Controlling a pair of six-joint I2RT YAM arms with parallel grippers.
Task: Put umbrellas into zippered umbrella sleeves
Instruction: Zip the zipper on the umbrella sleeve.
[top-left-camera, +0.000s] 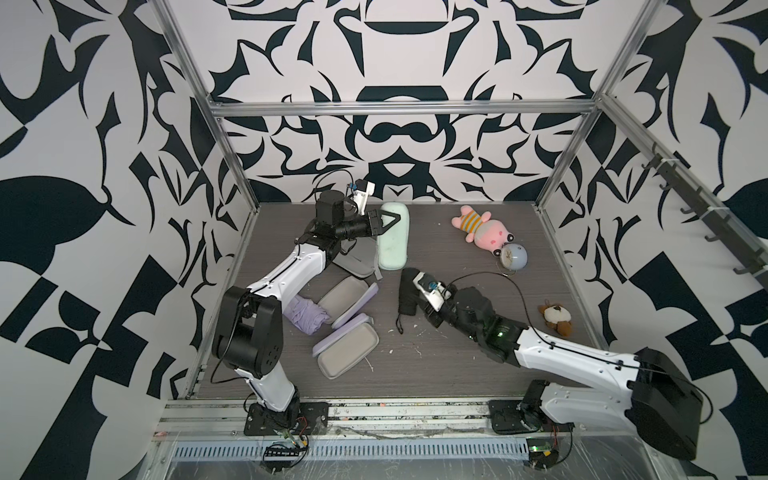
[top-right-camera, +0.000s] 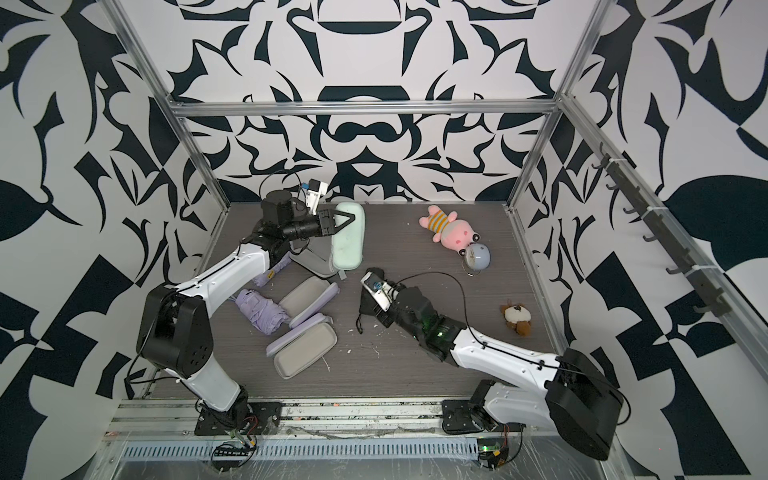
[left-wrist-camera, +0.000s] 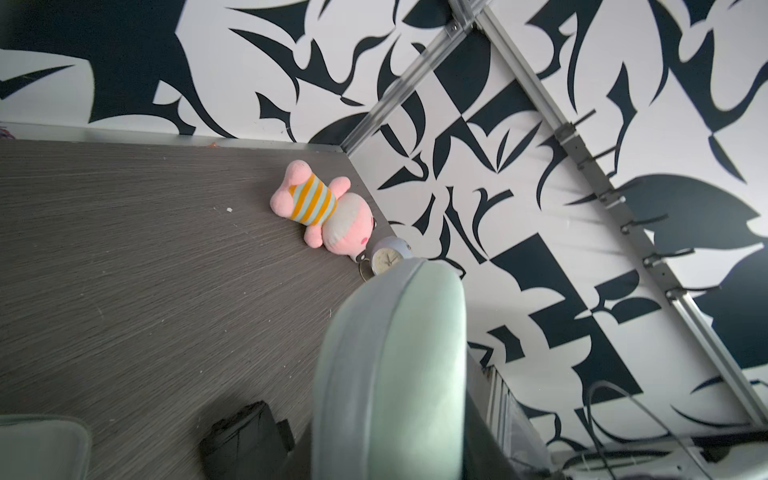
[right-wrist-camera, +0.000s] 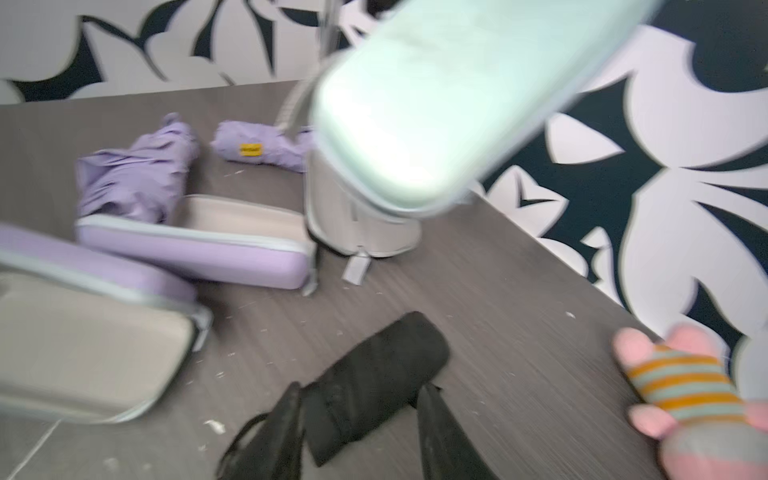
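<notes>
Over woodgrain tabletop (top-left-camera: 457, 340), left fingers (top-left-camera: 395, 219) tight on rounded mint sleeve (top-left-camera: 392, 249), right fingers (right-wrist-camera: 440, 436) apart well above black umbrella (right-wrist-camera: 374, 374).

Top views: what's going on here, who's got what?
The left gripper holds the closed mint green sleeve raised, while a separate grey-lined sleeve rests open on the table. The right gripper is well above the black umbrella, jaws apart. The umbrella lies on the table. The lilac sleeves lie open with the lilac umbrellas loose beside them. No visible umbrella is packed yet.
</notes>
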